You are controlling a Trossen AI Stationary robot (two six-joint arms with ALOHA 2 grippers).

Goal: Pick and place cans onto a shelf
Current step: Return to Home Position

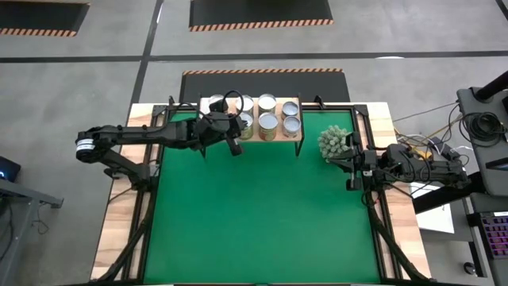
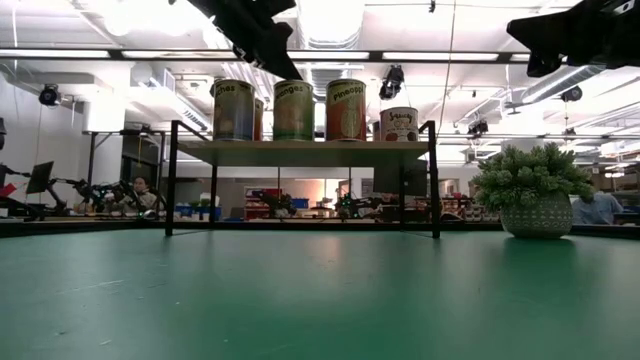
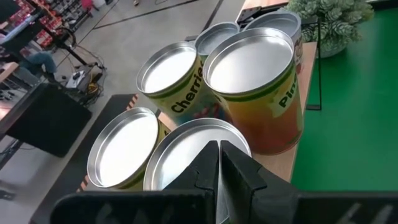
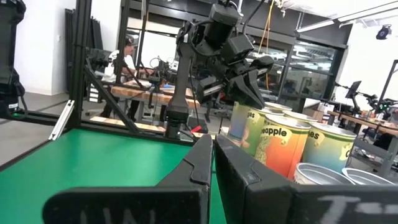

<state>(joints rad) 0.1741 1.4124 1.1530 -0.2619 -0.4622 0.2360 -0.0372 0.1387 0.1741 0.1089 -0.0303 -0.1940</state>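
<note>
Several cans [image 1: 268,121] with silver tops stand upright on the light-wood shelf [image 1: 300,102] at the table's far edge; the low view shows them in a row [image 2: 293,110] on the plank [image 2: 300,151]. My left gripper [image 1: 235,148] is shut and empty, slanting down just above the cans at the shelf's left end. In its wrist view the shut fingers [image 3: 219,163] hang over a can's top [image 3: 186,152]. My right gripper [image 1: 349,171] waits shut and empty by the table's right edge.
A spiky pale-green plant in a round pot [image 1: 335,141] stands right of the shelf, close to my right gripper. The green mat [image 1: 262,214] lies bare in front of the shelf. Black frame bars [image 1: 373,214] run along the table's sides.
</note>
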